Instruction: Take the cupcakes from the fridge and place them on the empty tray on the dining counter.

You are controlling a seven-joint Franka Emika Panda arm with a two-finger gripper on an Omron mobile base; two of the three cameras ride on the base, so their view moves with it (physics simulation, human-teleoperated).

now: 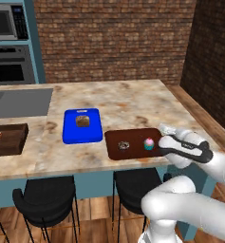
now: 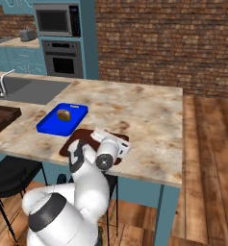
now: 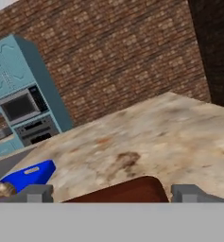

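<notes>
claw [image 3: 111, 193]: spread wide, empty | above tray [image 3: 127, 191] edge | both cupcakes [image 1: 148, 144] on tray

Tabletop [image 1: 128, 102]: beige marbled stone on a teal base, black stools [image 1: 45, 201] tucked under the near edge. Landmark is the blue board [image 1: 82, 126], lying flat on the tabletop with a tan-brown bun [image 1: 82, 121] on it. Just right of the blue board, at the near edge: reddish-brown tray [image 1: 133, 144], flat, carrying the chocolate cupcake [image 1: 124, 145] and the pink-frosted cupcake [image 1: 148, 144], side by side and apart. Well left of the blue board: dark-wood box tray [image 1: 7, 139]. Behind-left of it: grey sink [image 1: 19, 102] sunk into the tabletop.
</notes>
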